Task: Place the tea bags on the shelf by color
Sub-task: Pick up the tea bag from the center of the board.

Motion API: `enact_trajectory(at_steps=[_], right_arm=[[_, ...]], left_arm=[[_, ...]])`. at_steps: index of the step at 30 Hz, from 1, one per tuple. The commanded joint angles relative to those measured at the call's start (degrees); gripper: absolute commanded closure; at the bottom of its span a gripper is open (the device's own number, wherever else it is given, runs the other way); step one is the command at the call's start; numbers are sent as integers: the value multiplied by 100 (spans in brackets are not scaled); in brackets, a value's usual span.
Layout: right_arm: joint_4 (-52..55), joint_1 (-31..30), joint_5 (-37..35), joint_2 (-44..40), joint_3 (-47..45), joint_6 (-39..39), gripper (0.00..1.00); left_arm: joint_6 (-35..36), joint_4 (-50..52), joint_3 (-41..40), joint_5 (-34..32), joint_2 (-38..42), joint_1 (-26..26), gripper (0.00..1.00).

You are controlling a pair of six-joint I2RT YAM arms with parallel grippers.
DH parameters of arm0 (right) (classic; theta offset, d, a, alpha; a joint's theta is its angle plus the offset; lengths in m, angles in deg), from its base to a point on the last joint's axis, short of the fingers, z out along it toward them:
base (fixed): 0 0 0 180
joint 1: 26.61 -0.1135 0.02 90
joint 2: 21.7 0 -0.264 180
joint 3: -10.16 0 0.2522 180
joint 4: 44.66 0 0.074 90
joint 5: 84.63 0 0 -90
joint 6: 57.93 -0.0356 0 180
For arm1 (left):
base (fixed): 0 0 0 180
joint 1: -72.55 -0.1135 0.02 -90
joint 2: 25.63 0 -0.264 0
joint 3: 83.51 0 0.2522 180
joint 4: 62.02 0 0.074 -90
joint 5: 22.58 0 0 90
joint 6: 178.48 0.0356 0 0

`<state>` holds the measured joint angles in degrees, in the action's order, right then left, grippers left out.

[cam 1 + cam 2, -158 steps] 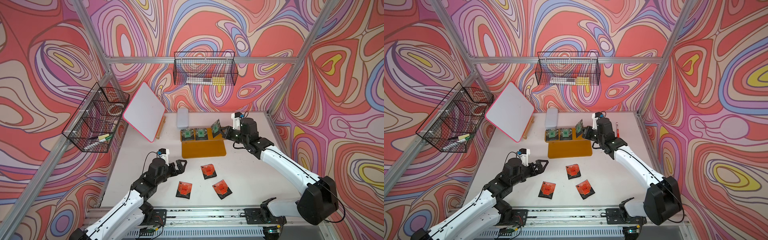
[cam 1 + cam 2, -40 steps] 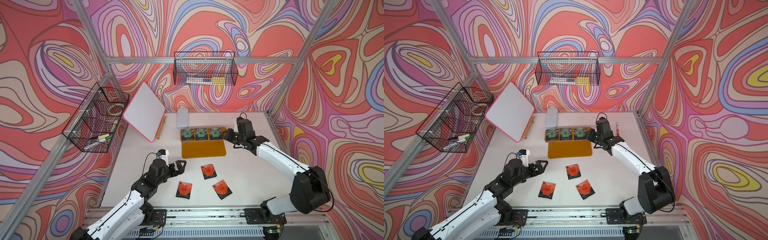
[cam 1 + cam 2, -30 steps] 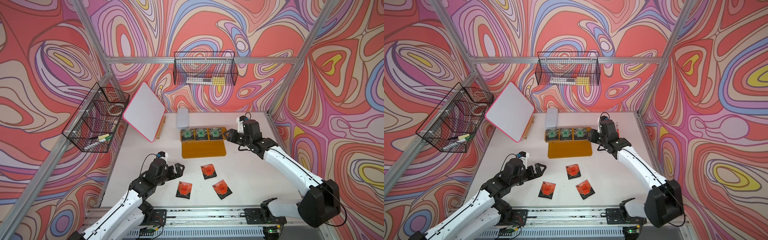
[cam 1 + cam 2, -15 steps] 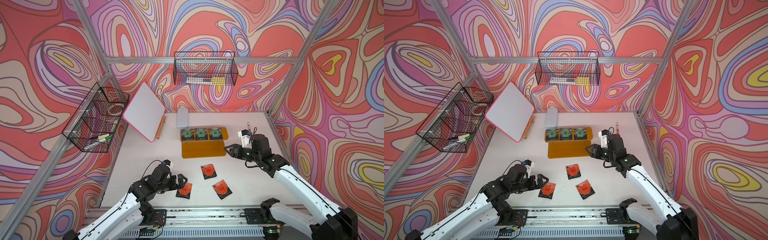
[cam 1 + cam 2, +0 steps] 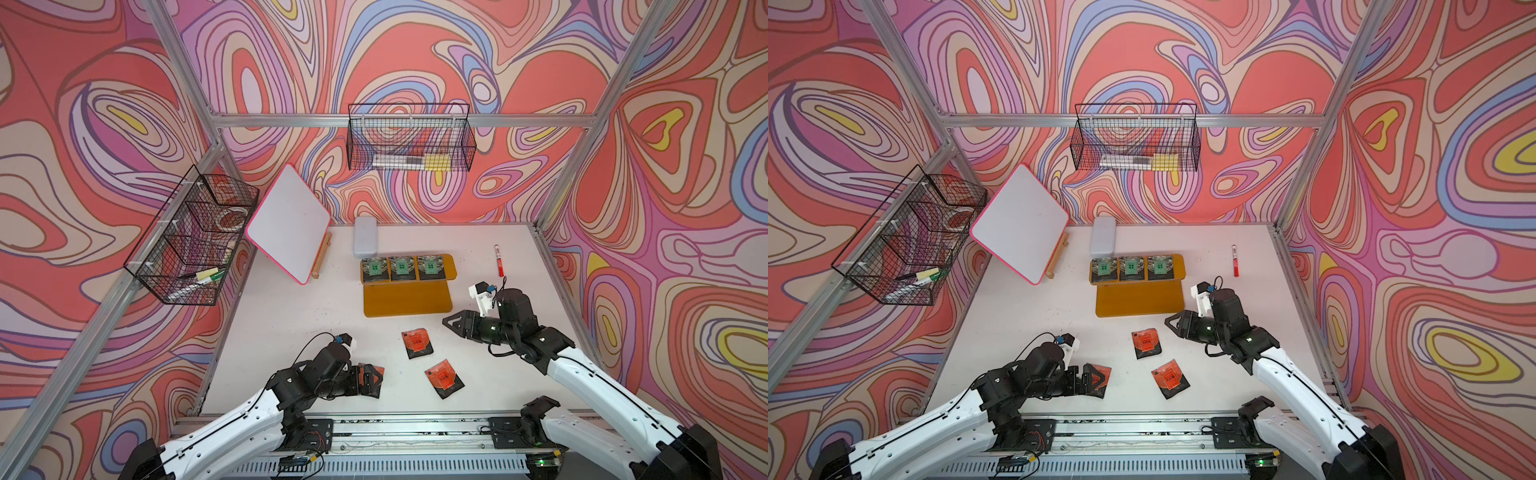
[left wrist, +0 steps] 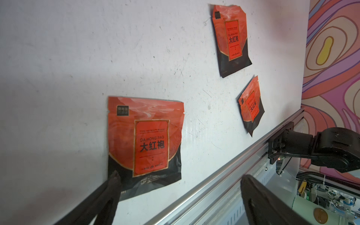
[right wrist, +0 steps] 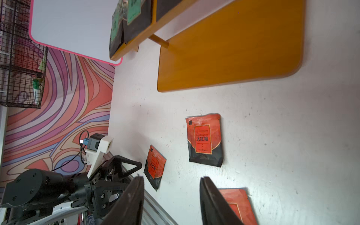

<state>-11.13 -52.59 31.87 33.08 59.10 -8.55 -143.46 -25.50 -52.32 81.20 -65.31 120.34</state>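
Left gripper [image 5: 371, 377] gapes at the six-o'clock tea bag [image 6: 148, 140], likely light, limp, slippery, so pinch its dark edge; right gripper [image 5: 451, 322] part-open, empty.

Three tea bags [image 5: 401, 268] line the upper board [image 5: 452, 271] of the shelf [image 5: 407, 300] toward the back of the counter [image 5: 291, 316]; three more tea bags [image 5: 417, 343] lie scattered in front, a marker [image 5: 500, 261] to the shelf's right

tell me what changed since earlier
The right end effector released the third green tea bag on the upper board and pulled back. The left end effector, open, dropped to the leftmost orange tea bag. The other two orange tea bags stayed put.
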Motion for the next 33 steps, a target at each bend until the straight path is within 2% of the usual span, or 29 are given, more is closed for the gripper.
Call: enact_trajectory(at_steps=[1, 7, 16, 33], right_arm=[[-373, -351, -159, 179, -107, -254, 52], [-655, -983, -409, 652, -115, -426, 52], [-1088, -1577, -444, 1263, -90, -688, 52], [-2096, -2290, -380, 2507, -159, -1565, 52]], left_arm=[[-22, -246, -25, -38, -230, 120, 1], [1, -274, -20, -75, -452, 264, 1], [-37, -496, -151, 8, -675, 368, 1], [-398, -1250, -345, -414, -877, 655, 1]])
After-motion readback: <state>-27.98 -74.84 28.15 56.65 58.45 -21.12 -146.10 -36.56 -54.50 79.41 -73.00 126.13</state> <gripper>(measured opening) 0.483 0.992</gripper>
